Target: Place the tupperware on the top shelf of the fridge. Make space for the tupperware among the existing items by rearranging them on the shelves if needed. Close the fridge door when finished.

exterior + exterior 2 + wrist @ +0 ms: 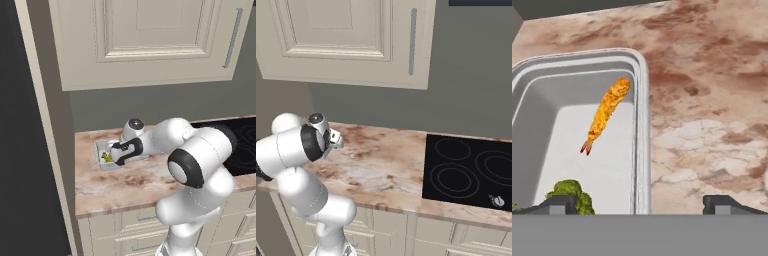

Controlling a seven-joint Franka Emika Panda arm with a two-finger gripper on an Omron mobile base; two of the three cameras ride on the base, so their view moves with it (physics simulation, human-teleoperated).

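Observation:
The tupperware (105,154) is a small translucent tub lying on the marble counter (125,187) near its back left corner. Seen from the hand, the tupperware (587,90) holds an orange fried strip (607,116) and green food (571,194). My gripper (643,205) hangs open just above it, straddling the tub's right wall: the left fingertip (559,204) is over the green food, the right one over bare counter. From the left base the gripper (112,156) sits on the tub's right end. The dark grey fridge (15,150) stands at far left; its top shelf, shelves and existing items are hidden.
A beige wall cabinet (150,40) hangs over the counter. A black cooktop (471,170) fills the counter's right part, with a small knob (497,201) at its front edge. A tall beige panel (47,125) separates counter and fridge. Drawers (140,235) lie below.

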